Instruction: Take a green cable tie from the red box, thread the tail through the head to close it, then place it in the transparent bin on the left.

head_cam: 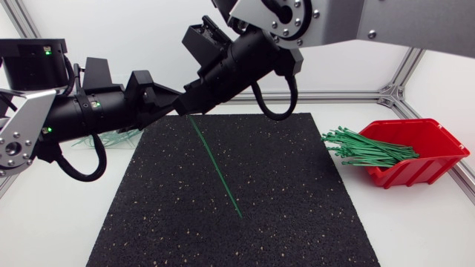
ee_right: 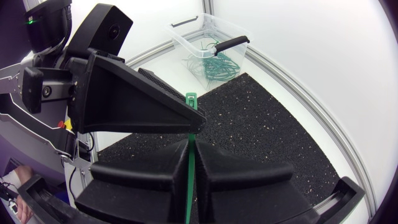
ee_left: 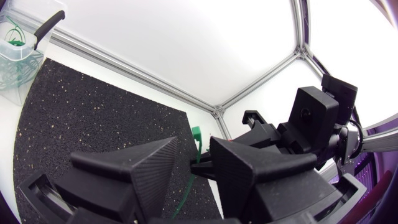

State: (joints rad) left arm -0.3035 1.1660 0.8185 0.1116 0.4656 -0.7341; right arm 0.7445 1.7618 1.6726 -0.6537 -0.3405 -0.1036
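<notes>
Seemingly right gripper (ee_right: 192,149) pinches thin, straight green cable tie (head_cam: 216,167).

Bright, even light, probably from overhead, white table (head_cam: 415,222) glaring, shadows soft and faint.

Head view overhead, wrist views close, facing each other, sharing mat (head_cam: 237,222)

Table (head_cam: 415,222) bears black mat (head_cam: 297,208), red box (head_cam: 427,148), apparently clear bin (ee_right: 180,46).
</notes>
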